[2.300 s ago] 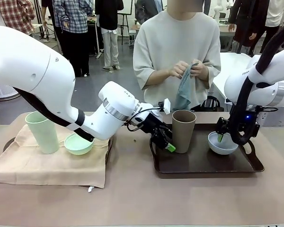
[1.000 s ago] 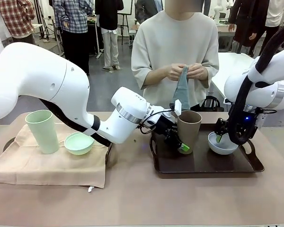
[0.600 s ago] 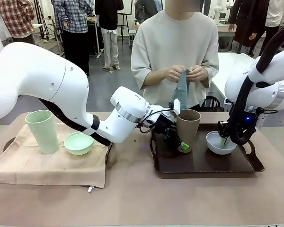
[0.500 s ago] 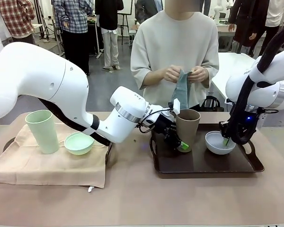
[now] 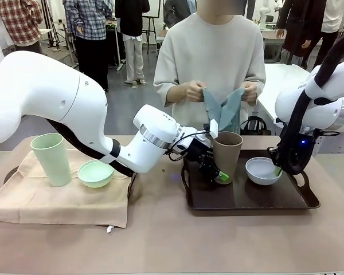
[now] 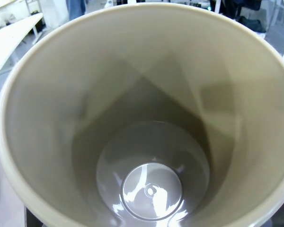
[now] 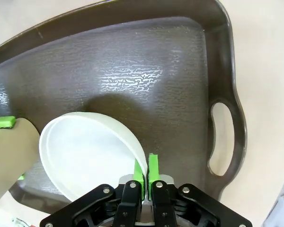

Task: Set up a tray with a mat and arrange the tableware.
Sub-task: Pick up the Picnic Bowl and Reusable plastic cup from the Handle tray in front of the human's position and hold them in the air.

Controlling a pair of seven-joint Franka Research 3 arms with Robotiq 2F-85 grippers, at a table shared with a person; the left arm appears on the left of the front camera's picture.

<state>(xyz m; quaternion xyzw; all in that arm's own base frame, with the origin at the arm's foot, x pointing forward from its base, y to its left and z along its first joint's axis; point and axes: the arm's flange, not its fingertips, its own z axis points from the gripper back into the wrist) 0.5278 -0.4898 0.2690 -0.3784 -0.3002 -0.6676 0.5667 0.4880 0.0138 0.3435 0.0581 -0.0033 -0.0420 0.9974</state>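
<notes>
The brown cup (image 5: 226, 152) stands at the left end of the dark brown tray (image 5: 246, 200), slightly tilted. My left gripper (image 5: 218, 173) lies against the cup's lower left side, and whether its jaws press on the cup is hidden. The left wrist view looks straight down into the brown cup (image 6: 151, 142). My right gripper (image 7: 146, 165) is shut on the rim of the white bowl (image 7: 85, 151), which sits on the tray (image 7: 146, 71). From the front, the white bowl (image 5: 262, 170) and right gripper (image 5: 278, 170) are at the tray's right half.
At the left, a beige mat (image 5: 57, 200) covers a second tray (image 5: 8, 175) and carries a pale green cup (image 5: 51, 157) and a pale green bowl (image 5: 96, 173). Across the table, a person holds a blue-grey cloth (image 5: 223, 109) spread between both hands.
My right gripper has closed on the white bowl's rim. The person has pulled the folded cloth open. The brown cup and left arm have hardly moved.
</notes>
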